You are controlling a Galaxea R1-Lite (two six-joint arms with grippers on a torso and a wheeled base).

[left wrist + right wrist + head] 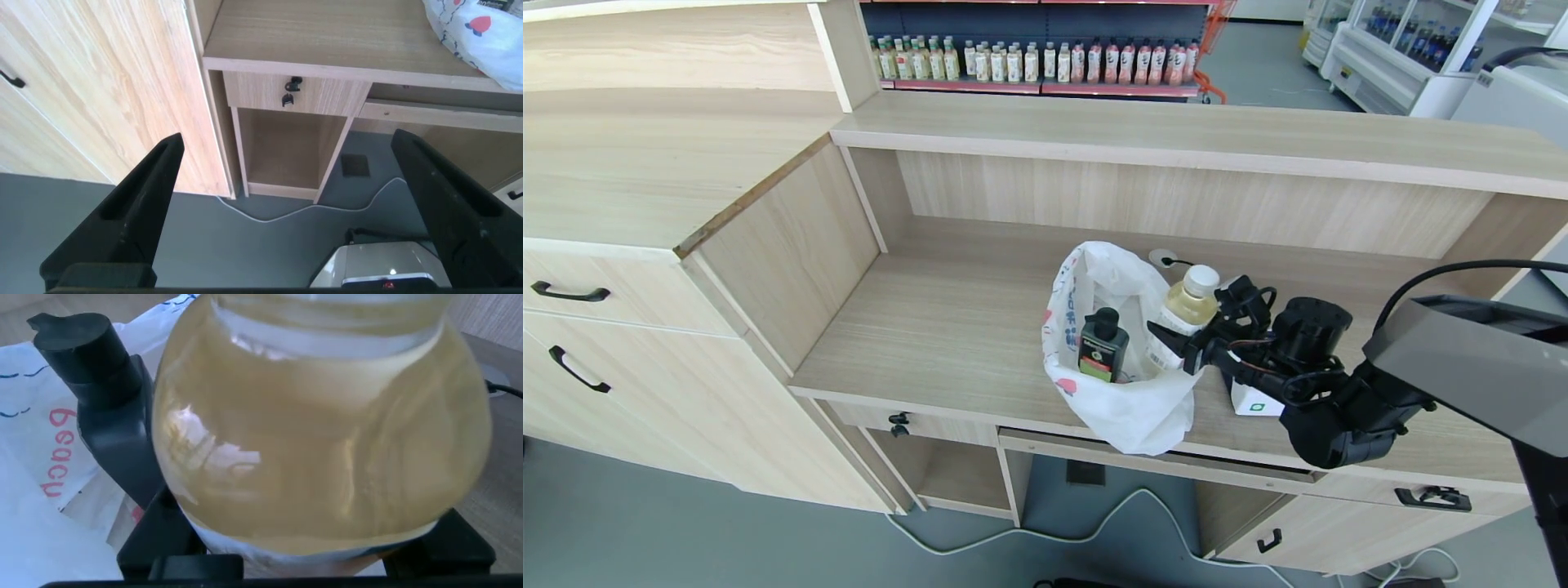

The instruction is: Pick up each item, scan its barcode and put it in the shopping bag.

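Two bottles were up at the counter (947, 327) when you looked. One was a dark bottle (1103, 347). It stood inside the white bag (1131, 416), and the bag sat by the front edge of the counter, near the middle. The bag's mouth was open at the top, so things could drop straight in.

The other was a yellow bottle (1191, 306) with a white cap. Your right gripper (1194, 336) had its fingers closed around the lower part of it. It held the bottle cap up and tipped a little, right at the bag's right side. Gripping it low left the top free. I think that made it easy to lower it in next to the dark one. You could not tell if it was scanned.

Your left gripper (282, 220) was held up higher than the counter top, facing the drawer (288, 90) at the left end. Its fingers were spread wide and held nothing. That spot put it out of the way.
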